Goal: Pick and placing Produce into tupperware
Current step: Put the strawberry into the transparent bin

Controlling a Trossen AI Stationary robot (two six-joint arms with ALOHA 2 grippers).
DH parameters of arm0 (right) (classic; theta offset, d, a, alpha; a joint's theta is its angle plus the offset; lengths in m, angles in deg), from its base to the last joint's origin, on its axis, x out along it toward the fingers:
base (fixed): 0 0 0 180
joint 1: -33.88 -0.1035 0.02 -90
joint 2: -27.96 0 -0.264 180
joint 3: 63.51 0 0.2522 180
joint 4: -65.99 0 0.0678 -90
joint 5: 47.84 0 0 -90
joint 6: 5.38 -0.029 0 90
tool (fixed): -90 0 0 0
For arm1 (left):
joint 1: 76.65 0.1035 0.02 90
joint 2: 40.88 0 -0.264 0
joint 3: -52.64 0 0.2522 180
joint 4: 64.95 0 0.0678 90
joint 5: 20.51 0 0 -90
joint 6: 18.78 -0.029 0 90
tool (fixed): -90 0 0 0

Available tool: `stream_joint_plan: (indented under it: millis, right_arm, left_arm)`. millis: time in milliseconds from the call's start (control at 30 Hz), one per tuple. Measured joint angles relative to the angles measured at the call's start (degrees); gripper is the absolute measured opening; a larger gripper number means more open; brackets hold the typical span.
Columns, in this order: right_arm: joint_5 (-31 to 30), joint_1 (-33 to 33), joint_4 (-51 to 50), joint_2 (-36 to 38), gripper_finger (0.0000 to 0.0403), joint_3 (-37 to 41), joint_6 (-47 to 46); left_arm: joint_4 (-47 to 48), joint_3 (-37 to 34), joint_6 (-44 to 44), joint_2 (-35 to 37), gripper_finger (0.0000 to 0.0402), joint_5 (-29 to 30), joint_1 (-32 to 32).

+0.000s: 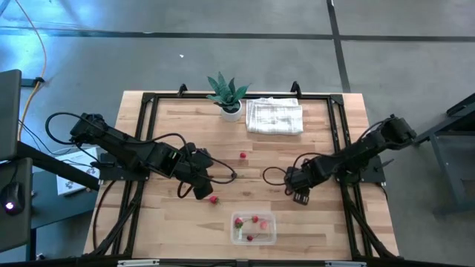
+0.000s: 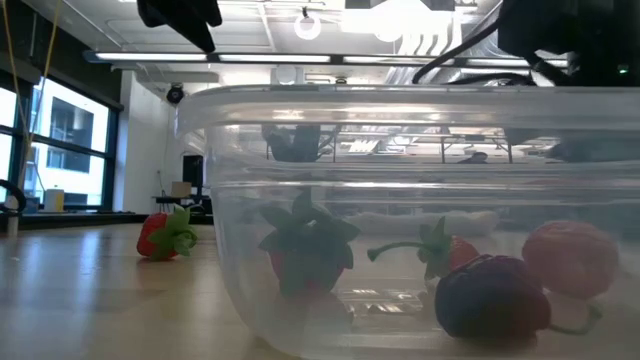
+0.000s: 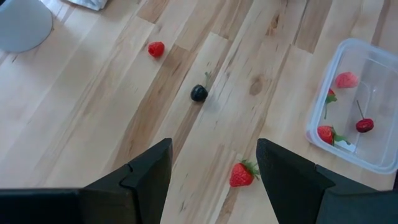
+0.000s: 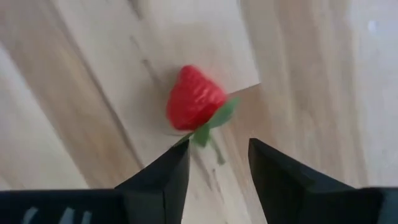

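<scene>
The clear tupperware [image 1: 254, 228] sits near the table's near edge and holds several pieces: a strawberry [image 2: 305, 250], a stemmed red piece [image 2: 452, 250], a dark berry [image 2: 495, 295] and a pinkish one [image 2: 570, 260]. My left gripper [image 1: 204, 191] is open and hovers left of a strawberry [image 1: 214, 199], which in its wrist view [image 3: 241, 175] lies just ahead between the fingers [image 3: 214, 180]. A dark berry [image 3: 198, 93] and a red piece [image 1: 243, 156] lie farther off on the wood. My right gripper [image 1: 300, 197] is open; another strawberry [image 4: 194, 99] lies on the table just beyond its fingertips [image 4: 219, 158].
A potted green plant [image 1: 228, 95] and a folded white cloth [image 1: 274, 116] stand at the table's far edge. A black frame [image 1: 148, 100] runs round the tabletop. Cables trail from both arms over the wood between them.
</scene>
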Motion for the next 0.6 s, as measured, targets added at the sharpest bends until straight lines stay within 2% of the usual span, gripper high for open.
stream_joint_plan:
  millis: [100, 267, 600]
  right_arm:
    - [-0.08, 0.80, 0.00, 0.00, 0.0106, 0.00, 0.04]
    - [-0.03, 1.82, 0.00, 0.00, 0.0013, 0.00, -1.40]
    - [-1.27, 1.84, 0.86, 0.00, 0.0001, -0.32, -9.11]
  left_arm:
    - [-0.26, -0.01, 0.00, 0.00, 0.0223, 0.02, 0.00]
    - [-0.31, 0.00, 0.04, 0.00, 0.0223, 0.02, 0.00]
    - [-0.29, 0.01, 0.07, 0.00, 0.0223, 0.02, 0.00]
